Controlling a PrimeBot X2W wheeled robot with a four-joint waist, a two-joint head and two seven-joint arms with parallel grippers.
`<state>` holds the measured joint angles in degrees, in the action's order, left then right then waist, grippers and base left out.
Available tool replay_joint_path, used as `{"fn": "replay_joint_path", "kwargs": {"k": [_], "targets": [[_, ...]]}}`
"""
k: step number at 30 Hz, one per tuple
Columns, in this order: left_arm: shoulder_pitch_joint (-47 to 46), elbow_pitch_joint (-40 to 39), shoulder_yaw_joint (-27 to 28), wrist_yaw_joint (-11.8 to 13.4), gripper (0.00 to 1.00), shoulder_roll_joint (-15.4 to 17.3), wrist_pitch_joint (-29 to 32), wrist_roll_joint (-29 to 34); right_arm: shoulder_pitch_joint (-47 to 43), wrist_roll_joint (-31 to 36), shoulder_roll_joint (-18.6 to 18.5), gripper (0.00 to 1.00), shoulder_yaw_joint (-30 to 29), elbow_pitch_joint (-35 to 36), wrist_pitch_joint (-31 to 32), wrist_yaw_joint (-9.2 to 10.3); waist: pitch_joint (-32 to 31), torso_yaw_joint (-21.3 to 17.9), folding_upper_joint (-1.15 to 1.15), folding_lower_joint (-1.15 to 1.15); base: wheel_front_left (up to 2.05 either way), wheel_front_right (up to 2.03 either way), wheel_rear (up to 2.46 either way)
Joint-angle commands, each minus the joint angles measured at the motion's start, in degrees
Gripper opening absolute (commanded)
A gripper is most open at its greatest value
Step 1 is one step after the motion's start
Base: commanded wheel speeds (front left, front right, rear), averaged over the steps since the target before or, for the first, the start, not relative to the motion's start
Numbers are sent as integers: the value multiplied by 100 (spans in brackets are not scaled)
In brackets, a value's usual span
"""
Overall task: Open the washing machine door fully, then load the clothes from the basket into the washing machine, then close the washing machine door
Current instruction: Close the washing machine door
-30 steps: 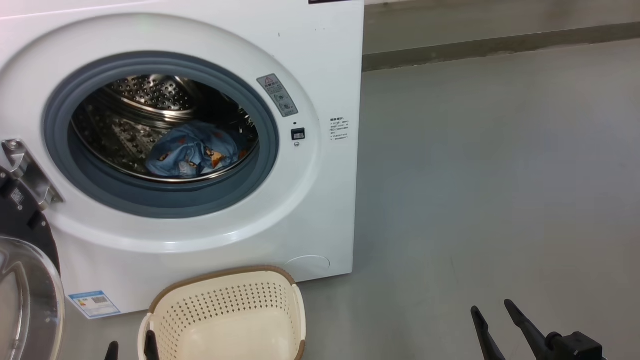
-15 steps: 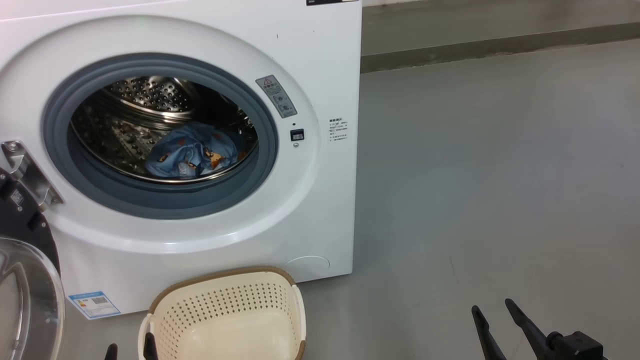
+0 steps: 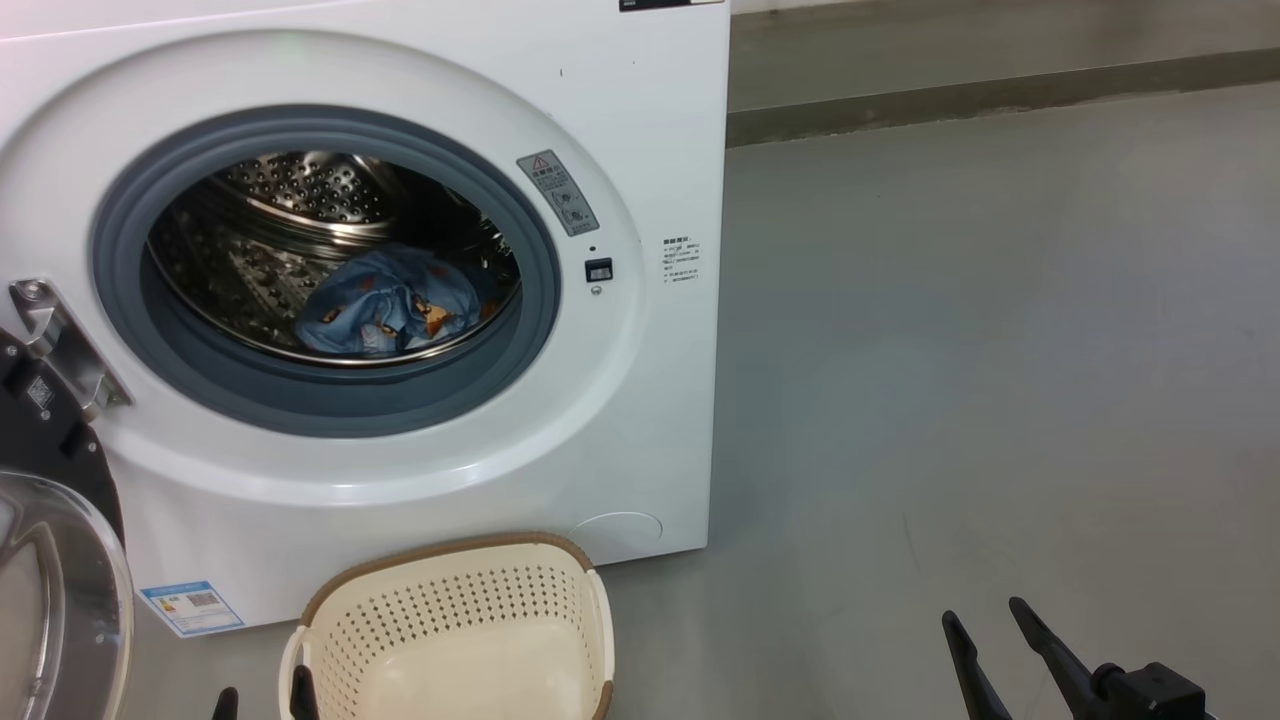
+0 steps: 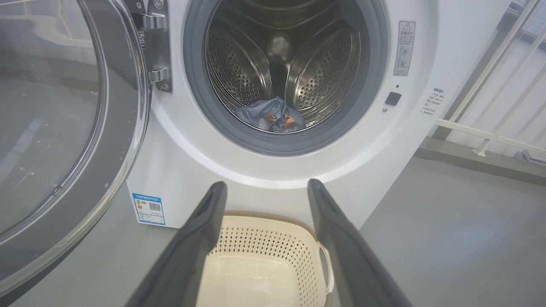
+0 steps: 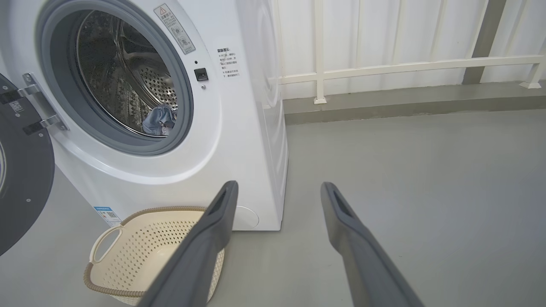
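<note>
Far left: the washing machine door (image 3: pixel 60 470) stands swung wide open on its metal hinge (image 3: pixel 60 345), its glass bulge at the frame's lower left corner.

Left gripper (image 4: pixel 265 187): low, in front of the machine. Fingers released and spread apart, holding nothing. In the left wrist view they point up and forward over the basket (image 3: pixel 440 552) toward the drum opening. In the head view just the two fingertips rise from the bottom edge, beside the basket's left rim.

Basket: on the floor (image 3: pixel 1000 350), close against the foot of the washing machine (image 3: pixel 640 120), below the opening.

The clothes (image 3: pixel 385 310): inside the steel drum (image 3: pixel 300 190), bunched at its bottom behind the grey gasket (image 3: pixel 330 410). Blue label (image 3: pixel 190 607) on the machine's lower left front.

Right gripper (image 3: pixel 983 613): low at the lower right, well apart from the machine and basket, above bare floor. Fingers released, spread, grasping nothing, tips angled up and slightly left.
</note>
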<state>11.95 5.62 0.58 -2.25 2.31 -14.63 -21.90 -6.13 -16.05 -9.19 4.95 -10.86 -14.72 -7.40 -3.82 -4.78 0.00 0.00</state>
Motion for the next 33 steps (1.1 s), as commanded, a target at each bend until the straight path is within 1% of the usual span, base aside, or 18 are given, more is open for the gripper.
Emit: {"fn": "replay_joint_path", "kwargs": {"k": [1,9,23,28,33], "targets": [[-150,-115,171,66,100,57,-37,72,65,70,-74,100,142,150,-28,-9,1,-2,0,0,-9,9,0],[-165,-94,120,144,100,57,-37,89,73,59,-72,100,148,136,-28,-9,10,7,0,0,-70,70,0],[-179,-88,141,172,100,57,-37,114,79,64,-32,100,144,133,-28,-9,22,71,0,0,-148,148,0],[-185,-94,154,183,100,57,-37,129,80,63,-23,100,150,134,-28,-9,27,95,0,0,-60,60,0],[-189,-99,156,171,100,57,-37,129,82,62,-16,100,153,136,-28,-9,33,116,0,0,-5,5,0]]}}
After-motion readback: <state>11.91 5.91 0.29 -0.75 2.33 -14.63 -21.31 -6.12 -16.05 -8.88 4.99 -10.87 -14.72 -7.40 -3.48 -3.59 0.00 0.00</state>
